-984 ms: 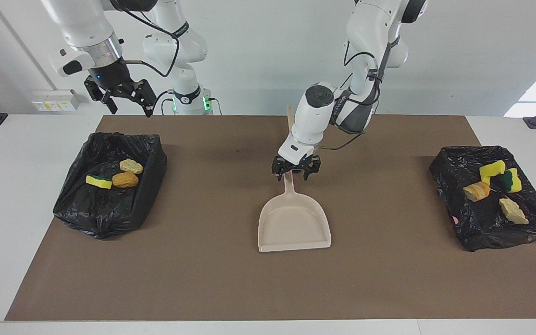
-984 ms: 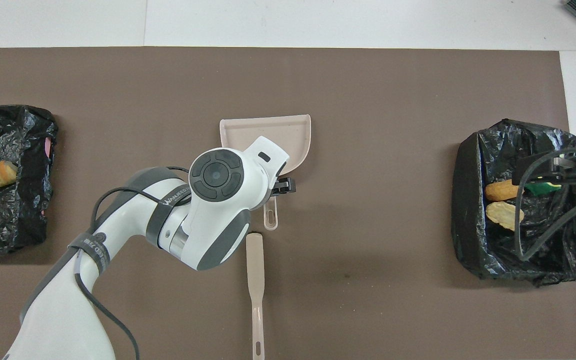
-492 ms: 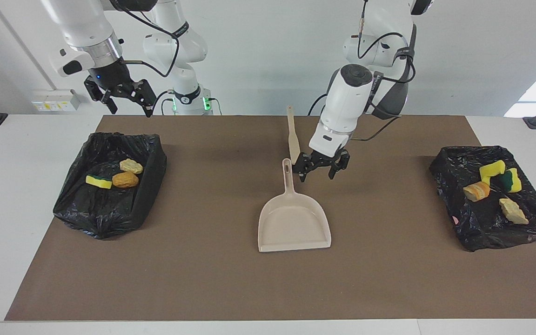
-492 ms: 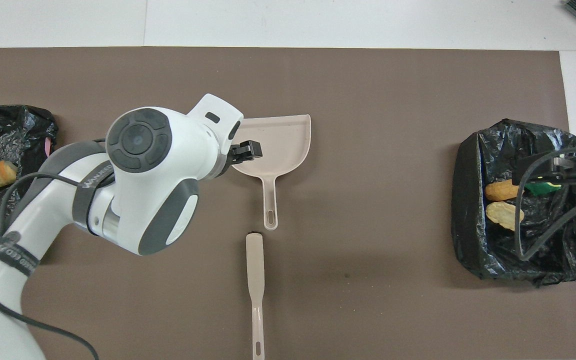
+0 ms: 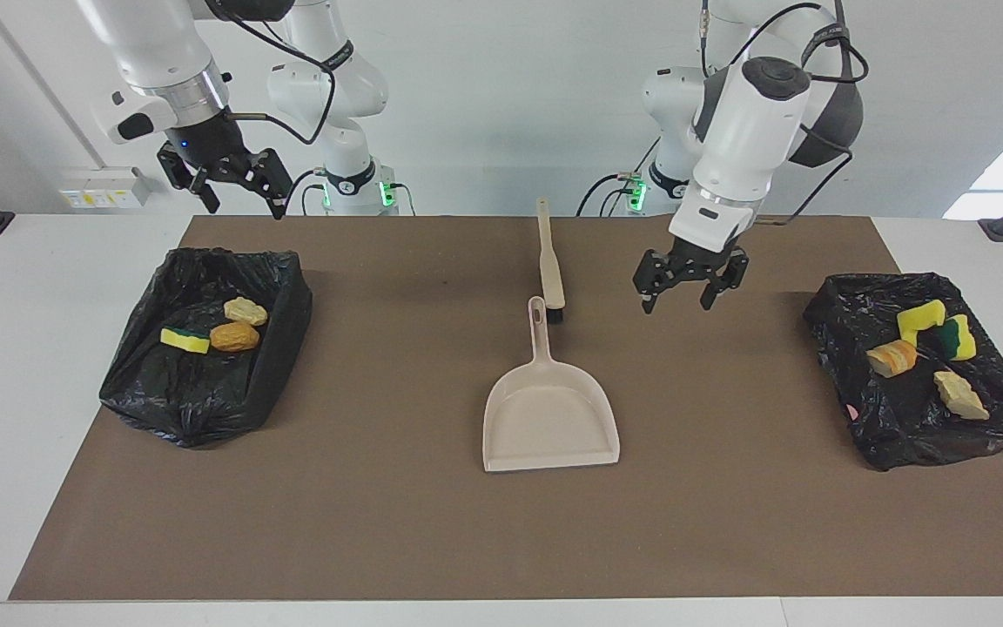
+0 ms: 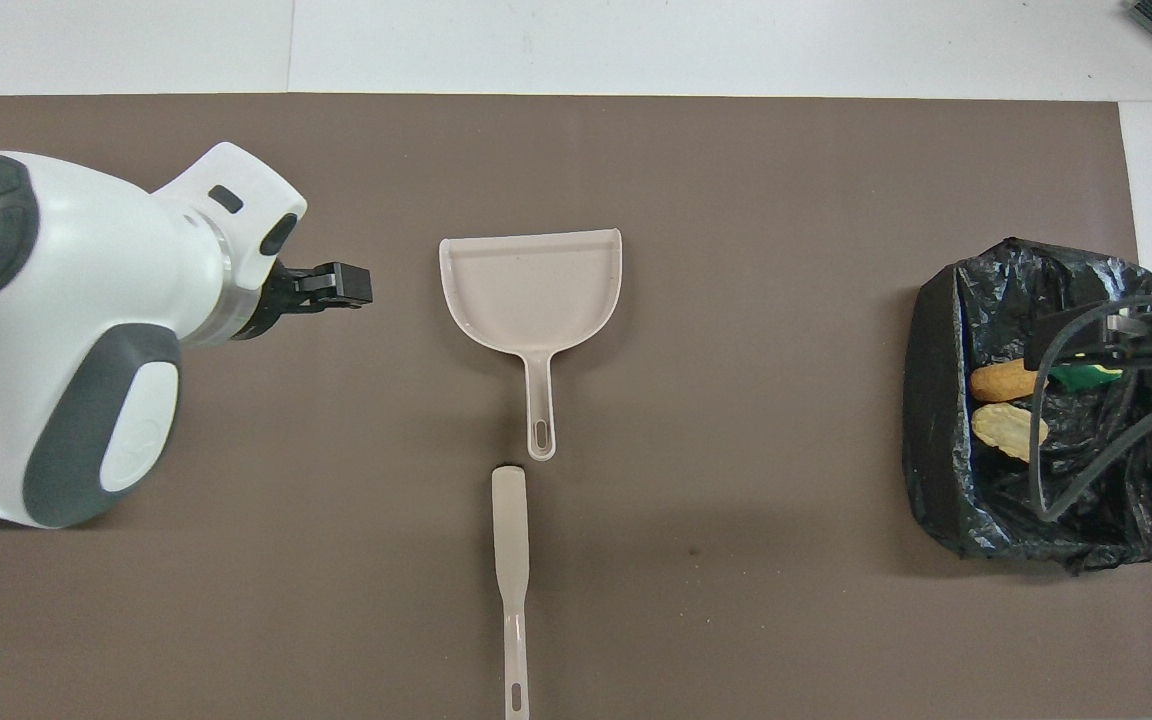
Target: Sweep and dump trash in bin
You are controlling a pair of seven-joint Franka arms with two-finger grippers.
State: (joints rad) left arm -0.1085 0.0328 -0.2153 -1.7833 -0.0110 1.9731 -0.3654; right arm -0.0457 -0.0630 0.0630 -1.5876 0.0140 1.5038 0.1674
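The trash lies in two black-lined bins. The bin (image 5: pixel 179 409) at the right arm's end holds three sponge chunks: pale beige (image 5: pixel 245 310), orange-brown (image 5: pixel 234 336) and yellow-green (image 5: pixel 185 340). The bin (image 5: pixel 902 435) at the left arm's end holds several chunks, among them a yellow one (image 5: pixel 921 319) and an orange one (image 5: pixel 891 357). My left gripper (image 5: pixel 686 292) is open and empty, up over the mat between the beige dustpan (image 5: pixel 549 414) and that bin; it also shows in the overhead view (image 6: pixel 336 290). My right gripper (image 5: pixel 232 187) is open and waits above its bin.
The dustpan (image 6: pixel 533 290) lies flat mid-mat, its handle toward the robots. The beige brush (image 5: pixel 548 261) lies in line with the handle, nearer to the robots, and shows in the overhead view (image 6: pixel 511 560). A brown mat (image 5: pixel 380 522) covers the table.
My left gripper has left the dustpan's handle, risen and swung toward the left arm's end of the table. The dustpan stays flat. The right arm has not moved.
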